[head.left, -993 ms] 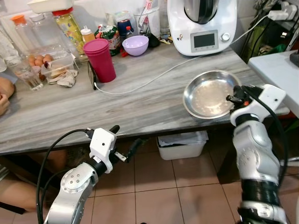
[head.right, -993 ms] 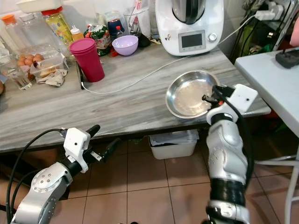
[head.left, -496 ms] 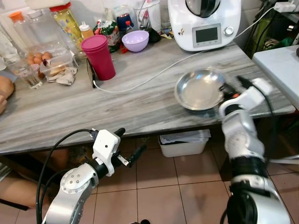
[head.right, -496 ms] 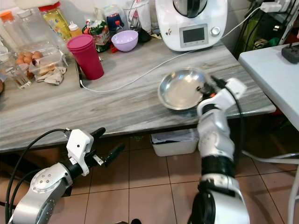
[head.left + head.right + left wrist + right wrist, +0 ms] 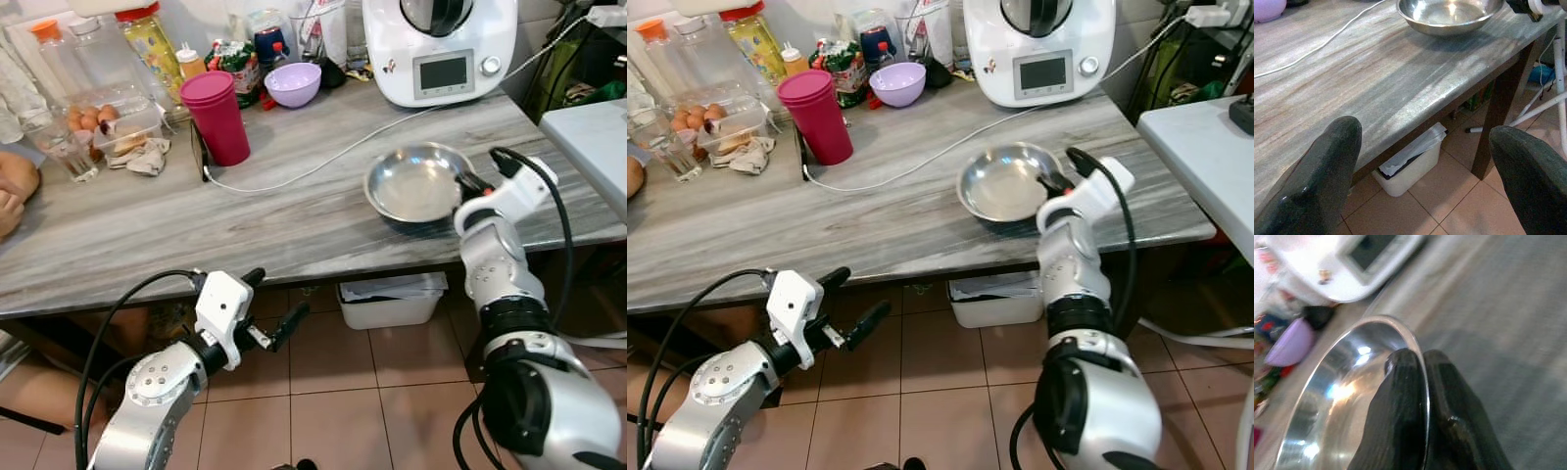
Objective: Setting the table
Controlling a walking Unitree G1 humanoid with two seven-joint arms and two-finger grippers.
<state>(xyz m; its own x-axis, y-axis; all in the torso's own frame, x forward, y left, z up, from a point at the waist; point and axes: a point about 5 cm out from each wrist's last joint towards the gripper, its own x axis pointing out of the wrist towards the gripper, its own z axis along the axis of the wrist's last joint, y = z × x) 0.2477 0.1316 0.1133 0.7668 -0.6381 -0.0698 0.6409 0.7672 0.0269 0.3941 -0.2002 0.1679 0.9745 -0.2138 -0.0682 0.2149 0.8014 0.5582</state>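
A shiny steel bowl [image 5: 416, 183] is held tilted just over the grey wooden table [image 5: 147, 235], toward its right end, with its near side raised off the top. My right gripper [image 5: 470, 184] is shut on the bowl's right rim; in the right wrist view the two black fingers [image 5: 1405, 396] pinch the thin rim [image 5: 1422, 377] between them. My left gripper [image 5: 266, 308] is held open in front of the table's front edge, over the tiled floor. From the left wrist view, its fingers [image 5: 1322, 176] stand wide apart and the bowl [image 5: 1449, 14] lies far ahead.
A pink cup stack [image 5: 217, 116], a lilac bowl [image 5: 293, 84], bottles and an egg box [image 5: 103, 119] stand at the back. A white kitchen machine [image 5: 441, 49] trails a cable [image 5: 323, 162] across the top. A person's hands [image 5: 12, 191] rest at the left edge. A white bin [image 5: 392, 299] sits underneath.
The camera has shifted slightly. The bowl in my right gripper is now held tilted with a dark gap under its near side. My left arm stays low and still.
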